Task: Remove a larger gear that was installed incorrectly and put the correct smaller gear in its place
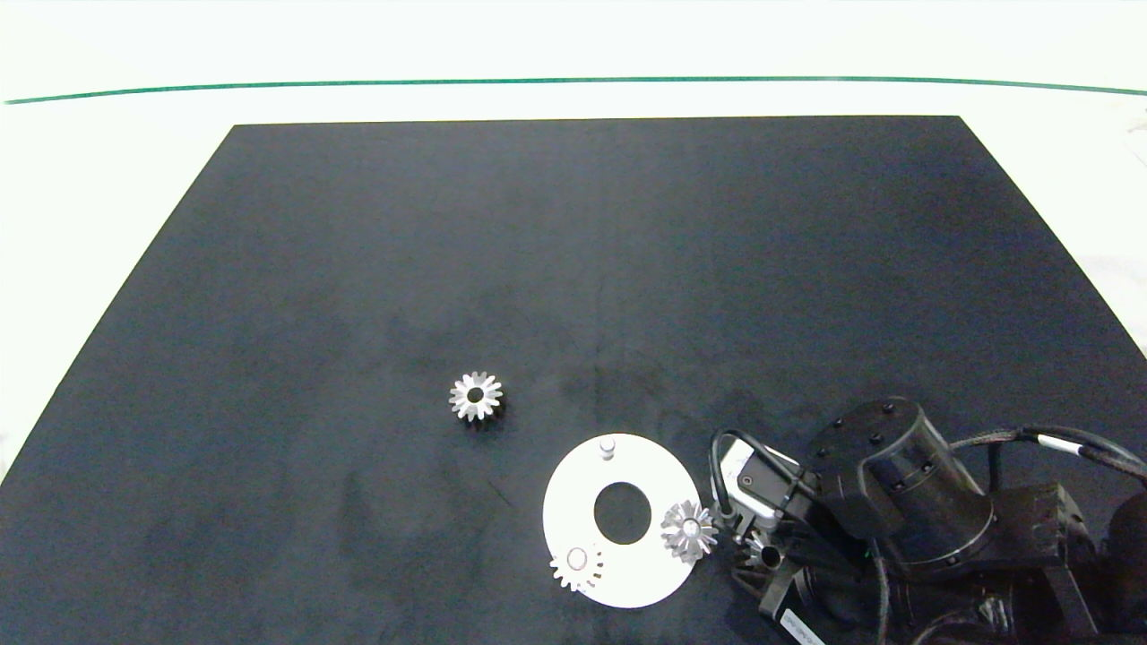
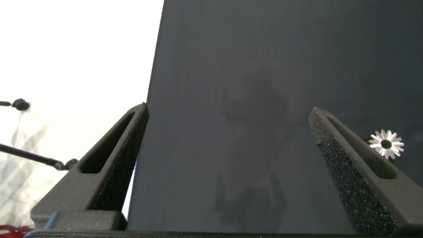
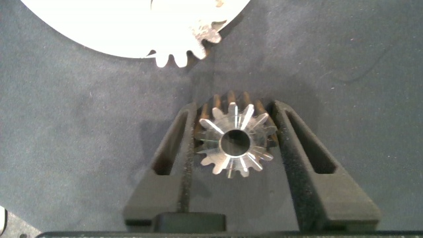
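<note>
Right gripper (image 3: 232, 109) clamps the smaller gear (image 3: 232, 142) by its teeth, at the lower right of the head view beside the white disc (image 1: 573, 502). Only the wrist view shows that grip clearly. A tilt or slip could miss the bare peg (image 1: 607, 445), visible only from overhead. The larger gear (image 1: 475, 396) lies mid-mat. Left gripper (image 2: 228, 165) hangs open.

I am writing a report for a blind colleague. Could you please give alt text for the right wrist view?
The right end effector is closed on a silver gear with a wide round bore, held down at the dark mat. Beyond it lies the edge of a white plate, with gear teeth sticking out past its rim.
</note>
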You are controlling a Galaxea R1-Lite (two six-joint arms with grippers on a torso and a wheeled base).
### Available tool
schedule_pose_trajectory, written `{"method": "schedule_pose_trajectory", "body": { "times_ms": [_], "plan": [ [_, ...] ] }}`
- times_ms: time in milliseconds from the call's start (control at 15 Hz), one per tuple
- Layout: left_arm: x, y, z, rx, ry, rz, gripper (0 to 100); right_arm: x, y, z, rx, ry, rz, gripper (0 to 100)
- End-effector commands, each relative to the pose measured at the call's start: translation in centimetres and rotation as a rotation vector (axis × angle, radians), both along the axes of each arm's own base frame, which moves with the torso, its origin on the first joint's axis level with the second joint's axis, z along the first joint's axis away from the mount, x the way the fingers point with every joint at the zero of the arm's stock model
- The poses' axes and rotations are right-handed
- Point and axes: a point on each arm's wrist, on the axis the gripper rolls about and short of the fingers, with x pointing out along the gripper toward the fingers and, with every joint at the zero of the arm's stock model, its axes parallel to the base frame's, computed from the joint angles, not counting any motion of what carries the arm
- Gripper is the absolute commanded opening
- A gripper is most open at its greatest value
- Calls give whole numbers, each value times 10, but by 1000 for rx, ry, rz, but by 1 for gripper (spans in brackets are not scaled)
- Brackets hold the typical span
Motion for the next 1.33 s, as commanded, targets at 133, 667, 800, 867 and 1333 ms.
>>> {"method": "schedule_pose_trajectory", "body": {
  "times_ms": [133, 667, 800, 867, 1333],
  "plan": [
    [0, 0, -1, 3, 6, 1, 100, -4, -4, 0, -17, 6, 6, 35],
    [3, -1, -6, 24, 32, -4, 100, -10, -9, 16, 9, -24, 6, 31],
    [4, -2, -7, 25, 34, -8, 100, -15, -13, 28, 10, -75, -1, 31],
    [4, -2, -8, 27, 40, -10, 100, -16, -14, 33, 15, -80, 0, 31],
    [5, -2, -10, 31, 47, -13, 100, 14, 35, 65, 94, -148, 38, 31]
  ]
}}
